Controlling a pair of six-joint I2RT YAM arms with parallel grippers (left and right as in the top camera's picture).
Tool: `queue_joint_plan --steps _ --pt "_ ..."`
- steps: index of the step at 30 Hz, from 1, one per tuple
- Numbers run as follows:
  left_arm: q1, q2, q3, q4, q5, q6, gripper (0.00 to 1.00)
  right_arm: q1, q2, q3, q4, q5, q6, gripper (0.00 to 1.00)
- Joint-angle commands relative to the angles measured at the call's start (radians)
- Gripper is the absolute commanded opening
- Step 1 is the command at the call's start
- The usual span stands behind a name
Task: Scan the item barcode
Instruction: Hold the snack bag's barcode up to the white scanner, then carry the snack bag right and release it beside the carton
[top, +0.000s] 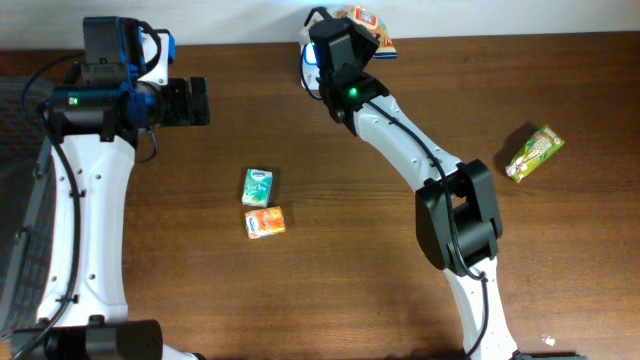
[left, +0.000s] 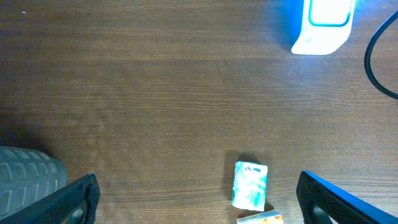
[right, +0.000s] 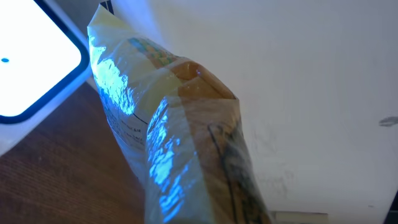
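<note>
The bag (right: 168, 143) at the scanner (right: 31, 62), top centre
The right hand (top: 352, 38) clamped the bag (left hand (top: 188, 101) gaped idle); I reckoned its barcode needed facing the scanner squarely.

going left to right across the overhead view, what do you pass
left gripper → green tissue pack → scanner → snack bag → green pouch

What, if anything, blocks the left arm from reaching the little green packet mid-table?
Nothing visible, so probably reachable: the left arm has its jaws open and empty, with only bare table between them and the green packet.
</note>
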Motion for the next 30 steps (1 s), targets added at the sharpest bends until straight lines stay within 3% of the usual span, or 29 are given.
queue_joint_plan --steps 1,18,20,23,25,27,30 --pt "0.005 -0.016 0.011 0.001 0.008 0.015 0.99 0.039 -0.005 0.017 0.011 0.068 -0.051 0.04" --pt "0.005 -0.016 0.011 0.001 0.008 0.015 0.99 0.063 -0.016 0.017 0.034 0.130 -0.082 0.04" --pt "0.005 -0.016 0.011 0.001 0.008 0.015 0.99 0.063 -0.062 0.017 0.028 0.129 0.030 0.04" --pt "0.005 -0.016 0.011 0.001 0.008 0.015 0.99 0.061 -0.267 0.017 -0.219 0.018 0.287 0.04" --pt "0.005 -0.016 0.011 0.001 0.008 0.015 0.99 0.043 -0.422 0.017 -0.473 -0.173 0.562 0.04" --pt "0.005 -0.016 0.011 0.001 0.008 0.015 0.99 -0.061 -0.592 0.017 -0.757 -0.515 0.943 0.04" --pt "0.005 -0.016 0.011 0.001 0.008 0.015 0.99 -0.299 -0.675 0.017 -1.038 -0.866 1.107 0.04"
